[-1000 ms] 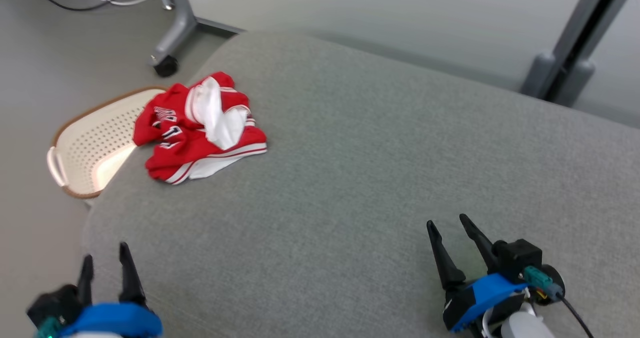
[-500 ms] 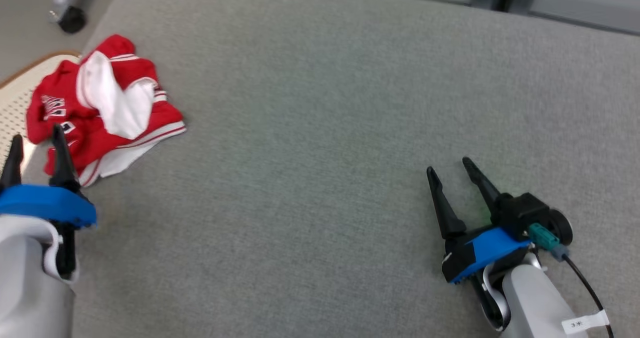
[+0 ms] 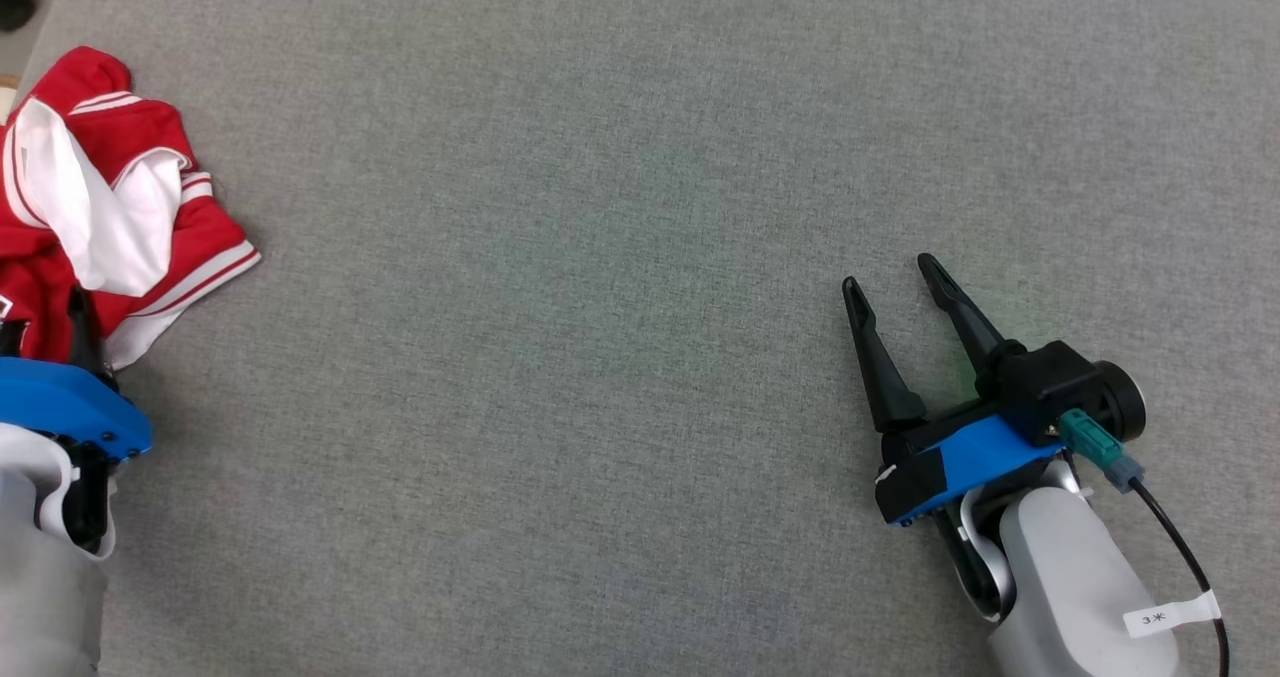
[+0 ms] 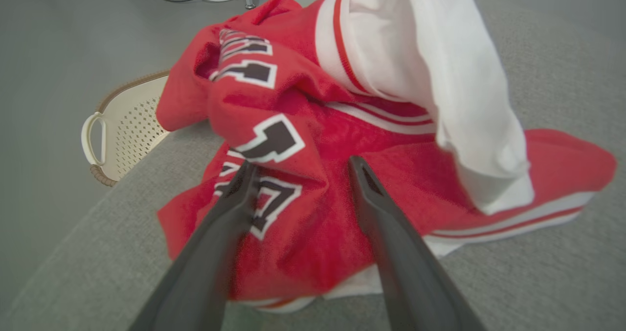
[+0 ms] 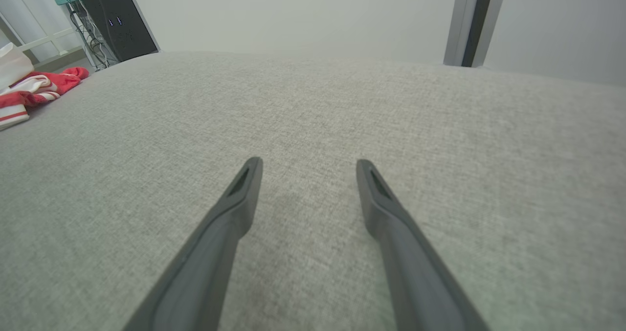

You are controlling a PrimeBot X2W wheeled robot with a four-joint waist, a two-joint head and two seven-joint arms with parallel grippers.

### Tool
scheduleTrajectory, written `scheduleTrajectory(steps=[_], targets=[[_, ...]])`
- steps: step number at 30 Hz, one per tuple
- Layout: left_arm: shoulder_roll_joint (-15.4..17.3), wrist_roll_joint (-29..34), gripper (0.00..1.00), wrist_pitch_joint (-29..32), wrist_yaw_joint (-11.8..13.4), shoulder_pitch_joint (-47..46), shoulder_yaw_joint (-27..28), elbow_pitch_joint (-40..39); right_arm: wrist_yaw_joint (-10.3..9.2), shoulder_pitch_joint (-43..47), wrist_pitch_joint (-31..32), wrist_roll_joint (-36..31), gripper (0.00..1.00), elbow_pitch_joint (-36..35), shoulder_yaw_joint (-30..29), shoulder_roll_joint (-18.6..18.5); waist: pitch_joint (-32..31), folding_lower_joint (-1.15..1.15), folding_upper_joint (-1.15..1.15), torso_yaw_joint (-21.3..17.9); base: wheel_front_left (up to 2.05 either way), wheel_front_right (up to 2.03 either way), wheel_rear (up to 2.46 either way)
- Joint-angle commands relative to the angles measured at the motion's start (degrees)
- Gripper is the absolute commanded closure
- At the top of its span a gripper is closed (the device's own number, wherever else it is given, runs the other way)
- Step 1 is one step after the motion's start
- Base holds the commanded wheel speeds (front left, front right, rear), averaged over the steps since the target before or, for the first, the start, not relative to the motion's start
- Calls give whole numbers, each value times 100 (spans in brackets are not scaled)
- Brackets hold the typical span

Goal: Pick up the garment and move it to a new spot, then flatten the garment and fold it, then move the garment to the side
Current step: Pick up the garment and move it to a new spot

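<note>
Grey fabric-covered counter (image 3: 640, 257): crumpled red-and-white jersey garment (image 3: 110, 197) at far left edge. Left gripper (image 4: 301, 167) nearer, jaws wide open, empty, tips at garment's near folds. Right gripper (image 3: 888, 272) open, empty, well apart.

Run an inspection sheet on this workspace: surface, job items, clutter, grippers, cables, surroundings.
Surface: grey fabric cushion, flat and smooth.
Job's things: red and white jersey, crumpled at the cushion's left edge, dark numerals showing.
Clutter: nothing seen.
Grippers: left gripper open, fingers over the jersey's red fabric, contact unclear; right gripper open over bare cushion, far from the jersey.
Cables: black cable with a white tag, running from the right wrist.
Surroundings: perforated cream basket beyond the cushion's left edge; dark cabinet; grey post.
</note>
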Motion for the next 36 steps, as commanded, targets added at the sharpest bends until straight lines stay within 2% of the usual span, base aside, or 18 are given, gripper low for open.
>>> scheduleTrajectory(steps=[1, 7, 14, 18, 23, 27, 31, 36], targets=[[-24, -27, 100, -94, -6, -105, -44, 110, -10, 104, 16, -17, 0, 173, -62, -89, -45, -1, 0, -13, 0, 0, 0], [22, -164, 100, -347, -6, -198, -453, -136, -5, 213, 13, 135, 0, 206, 38, -66, -386, -1, 0, 28, 0, 0, 0], [389, -184, 100, -572, -7, -331, -1230, -1297, -6, 477, 9, 527, 0, 313, 189, -61, -1017, -1, 0, -96, 0, 0, 0], [506, -180, 100, -598, -7, -431, -1667, -2047, -6, 646, 9, 775, 0, 327, 320, -61, -1339, -1, 0, -376, 0, 0, 0], [526, -337, 100, -600, -7, -501, -2093, -2968, -6, 844, 9, 998, 0, 309, 441, -60, -1615, -1, 0, -935, 0, 0, 0], [375, -477, 100, -601, -7, -470, -2360, -3671, -6, 980, 9, 1101, 0, 325, 501, -59, -1753, -1, 0, -1396, 0, 0, 0], [52, -619, 100, -541, -7, -384, -2591, -4138, -5, 1094, 9, 1156, 0, 301, 503, -57, -1836, -1, 0, -1790, 0, 0, 0], [-498, -814, 100, -518, 57, -72, -2819, -4083, -5, 1161, 9, 1208, 0, 268, 533, -55, -1874, -1, 0, -2096, 0, 0, 0]])
